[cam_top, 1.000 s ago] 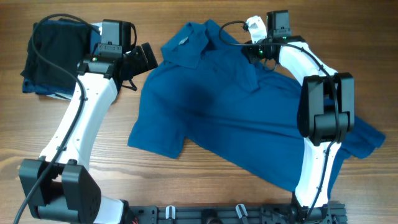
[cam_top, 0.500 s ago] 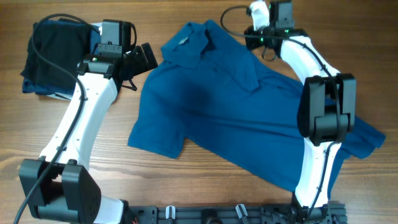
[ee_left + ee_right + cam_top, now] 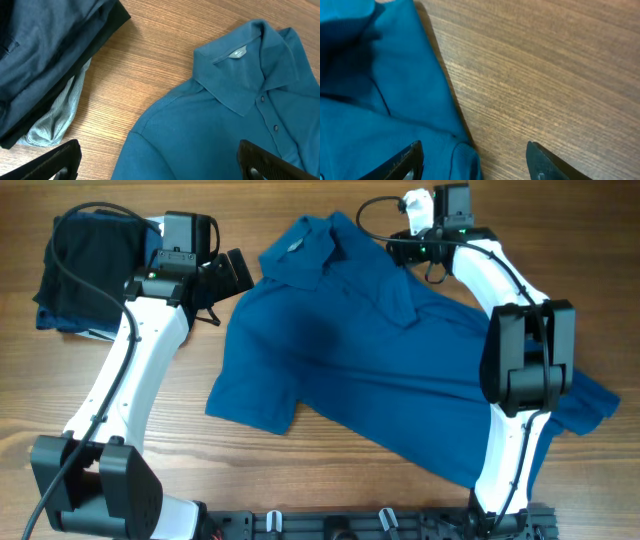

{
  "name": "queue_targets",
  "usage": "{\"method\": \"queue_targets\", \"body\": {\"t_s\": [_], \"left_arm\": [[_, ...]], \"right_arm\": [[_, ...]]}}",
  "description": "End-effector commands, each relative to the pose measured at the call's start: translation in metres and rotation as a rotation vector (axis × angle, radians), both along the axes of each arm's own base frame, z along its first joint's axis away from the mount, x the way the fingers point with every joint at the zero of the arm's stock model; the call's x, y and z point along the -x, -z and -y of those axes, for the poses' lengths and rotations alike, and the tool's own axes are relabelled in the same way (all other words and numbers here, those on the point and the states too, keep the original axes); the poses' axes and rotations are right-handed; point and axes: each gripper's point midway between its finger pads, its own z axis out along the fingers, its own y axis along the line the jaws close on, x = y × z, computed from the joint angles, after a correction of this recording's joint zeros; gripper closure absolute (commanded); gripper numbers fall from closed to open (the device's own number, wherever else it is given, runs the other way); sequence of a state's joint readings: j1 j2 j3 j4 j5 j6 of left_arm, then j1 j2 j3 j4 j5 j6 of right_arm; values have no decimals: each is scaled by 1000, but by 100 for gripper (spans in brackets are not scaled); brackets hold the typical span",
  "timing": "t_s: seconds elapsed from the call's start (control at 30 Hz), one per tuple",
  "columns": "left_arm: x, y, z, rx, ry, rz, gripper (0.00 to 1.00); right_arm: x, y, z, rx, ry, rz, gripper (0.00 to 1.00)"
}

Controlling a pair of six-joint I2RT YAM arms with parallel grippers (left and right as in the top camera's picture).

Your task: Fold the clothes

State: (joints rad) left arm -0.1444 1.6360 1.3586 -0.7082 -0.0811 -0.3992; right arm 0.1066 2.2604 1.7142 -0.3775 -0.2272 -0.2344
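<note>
I see the left gripper and right gripper with jaws wide apart, empty; the polo shirt lies rumpled, unfolded.

Right arm hides part of polo shirt lower right side. Folded dark garments run off left wrist view's top-left edge.
</note>
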Motion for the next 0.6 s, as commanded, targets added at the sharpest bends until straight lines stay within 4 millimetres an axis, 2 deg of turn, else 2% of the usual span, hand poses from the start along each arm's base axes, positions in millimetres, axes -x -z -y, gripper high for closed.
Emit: {"method": "queue_targets", "body": {"t_s": [0.0,0.17,0.23,0.37,0.43,0.5,0.57], "left_arm": [[0,0,-1,3,0,0,0],[0,0,-1,3,0,0,0],[0,0,-1,3,0,0,0],[0,0,-1,3,0,0,0],[0,0,-1,3,0,0,0],[0,0,-1,3,0,0,0],[0,0,-1,3,0,0,0]], "right_arm": [[7,25,-6,-25,-51,-46,33],[9,48,-8,-31,-55,-76,34],[10,55,-8,-31,-54,-90,39],[10,56,-8,-32,-53,-89,66],[10,56,-8,-32,-52,-91,92],[8,51,-10,-41,-58,-78,96],[3,34,-12,-62,-54,-48,96]]}}
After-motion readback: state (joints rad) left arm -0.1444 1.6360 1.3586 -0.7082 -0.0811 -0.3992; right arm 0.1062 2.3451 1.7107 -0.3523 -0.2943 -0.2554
